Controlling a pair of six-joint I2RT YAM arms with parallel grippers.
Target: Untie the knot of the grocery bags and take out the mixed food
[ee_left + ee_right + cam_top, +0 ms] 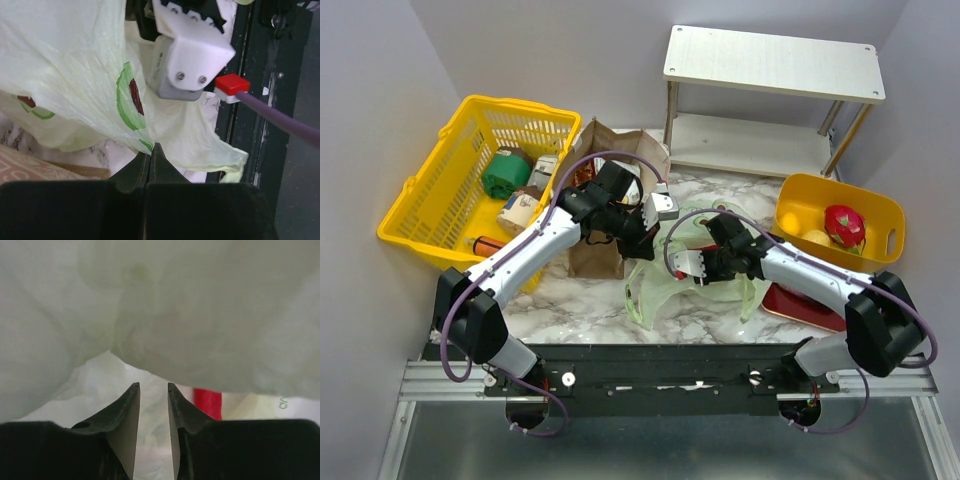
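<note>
Pinching a fold of the green plastic bag [75, 75], my left claw [150, 152] is pressed fully together. The film rises from its tips in a taut peak and fans out ahead and to the left. My right claw [153, 387] stands parted by a narrow gap and, as far as I can see, grips nothing. The bag hangs as a pale, billowing sheet just ahead of and above its tips, and more film shows through the gap. Past its right finger sits what I take for a red snack packet [207, 402]; I cannot tell whether it lies inside the bag. The brown paper bag [30, 170] is low on the left of my left claw, just beside it.

I cannot pick out the knot; I judge it sits somewhere in the bunched film between my two claws. The film is thin, light, soft and slippery. I expect it to stretch or tear if I haul one layer against my tight left pinch. The right claw should close on a thick, doubled fold close to the bunching, then ease away from the left one.
</note>
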